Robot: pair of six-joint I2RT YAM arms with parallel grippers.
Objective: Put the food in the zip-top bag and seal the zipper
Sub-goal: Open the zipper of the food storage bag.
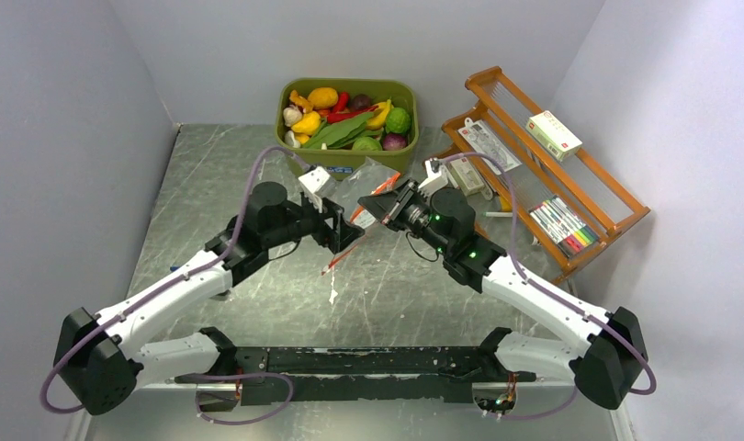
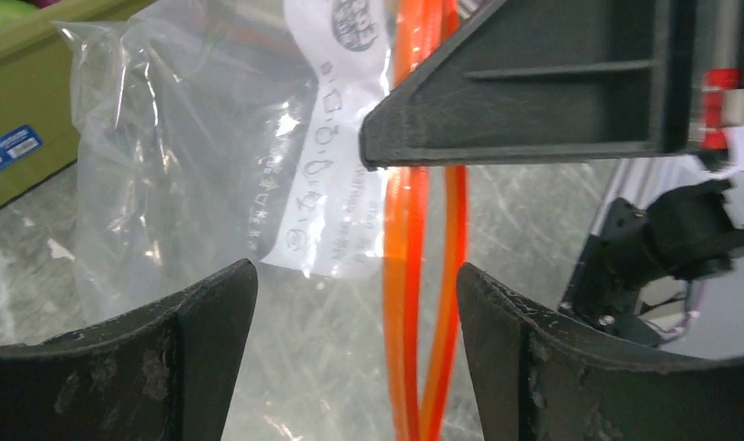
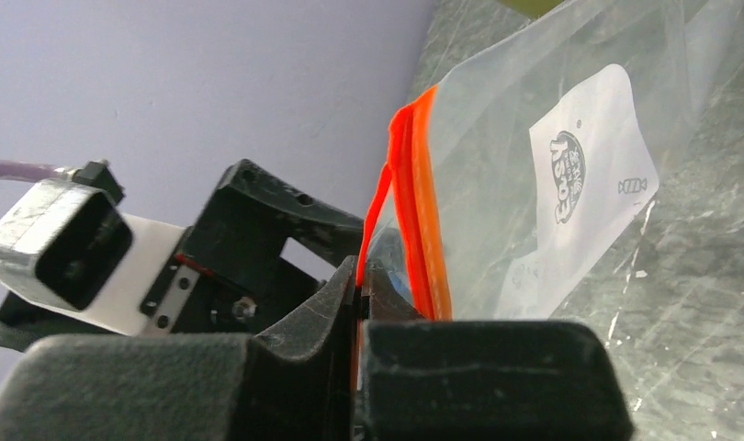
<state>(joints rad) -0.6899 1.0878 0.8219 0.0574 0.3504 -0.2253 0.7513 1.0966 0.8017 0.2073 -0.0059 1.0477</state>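
Wrinkled clear plastic zip-top bag (image 2: 185,147), white-labelled; right gripper (image 3: 361,292) clamps its red-orange zipper strip (image 2: 405,230); left gripper (image 2: 355,271), at nine o'clock, spread apart.

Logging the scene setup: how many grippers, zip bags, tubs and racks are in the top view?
grippers: 2 (left gripper, right gripper)
zip-top bag: 1
green tub: 1
wooden rack: 1
Total: 5

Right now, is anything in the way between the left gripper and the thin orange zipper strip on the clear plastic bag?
Nothing visible is. The thin orange zipper strip shows right between the open fingers of the left gripper. The right gripper pinches that strip farther up, not blocking it.
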